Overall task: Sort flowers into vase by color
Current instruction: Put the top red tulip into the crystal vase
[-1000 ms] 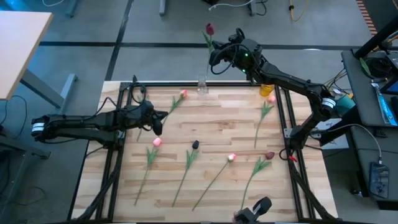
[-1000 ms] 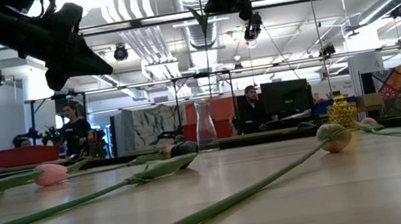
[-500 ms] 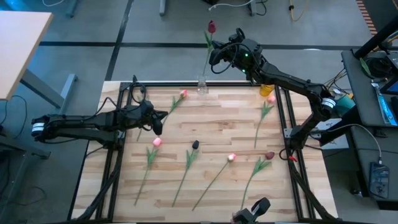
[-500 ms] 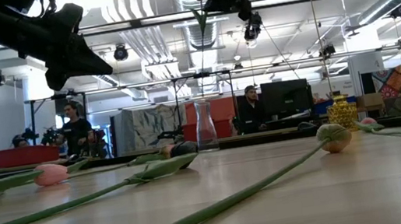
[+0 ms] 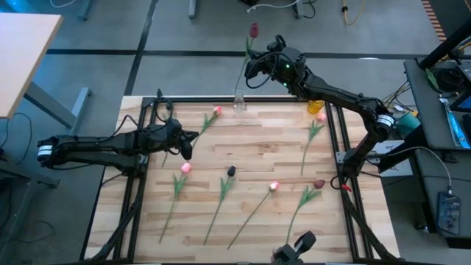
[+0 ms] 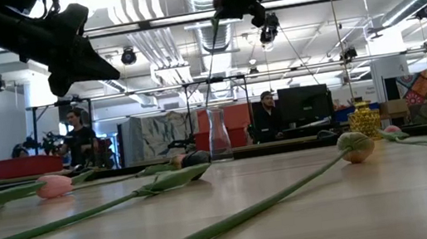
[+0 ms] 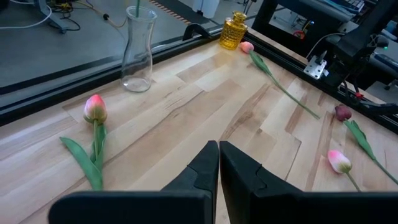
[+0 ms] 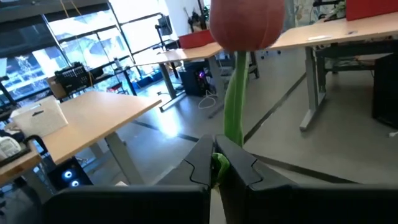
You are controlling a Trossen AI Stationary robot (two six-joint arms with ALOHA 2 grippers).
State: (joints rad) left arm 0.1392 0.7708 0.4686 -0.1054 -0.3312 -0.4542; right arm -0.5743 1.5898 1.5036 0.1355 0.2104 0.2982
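My right gripper [image 5: 257, 65] is high beyond the table's far edge, shut on a maroon tulip [image 5: 254, 30] whose stem runs down to the clear glass vase [image 5: 239, 99]. In the left wrist view the stem's lower end [image 7: 137, 9] sits in the vase's mouth [image 7: 137, 53]. My left gripper [image 5: 188, 144] hovers shut over the table's left part, touching nothing. Pink tulips [image 5: 218, 111] [image 5: 186, 168] [image 5: 274, 186] [image 5: 321, 116], a dark one [image 5: 231, 171] and a maroon one [image 5: 319, 183] lie flat on the wood. My right gripper pinches the maroon tulip's green stem [image 8: 231, 134] between its two fingers, a short way below the bud [image 8: 245, 22]. The fingers lie across the stem. The flower is lifted clear of the table and stands tilted, bud up, with its lower end [image 6: 207, 99] at the vase's mouth.
A small yellow vase [image 5: 315, 107] stands at the far right corner. Black rails [image 5: 140, 184] run along the table's left and right sides. A black object [image 5: 298, 246] sits at the near edge. People show in the room beyond the table [image 6: 77, 130].
My right gripper has shifted slightly toward the table's left and tipped. The maroon tulip has tilted with it: the bud swung away from the table, and the stem's lower end swung in over the clear vase.
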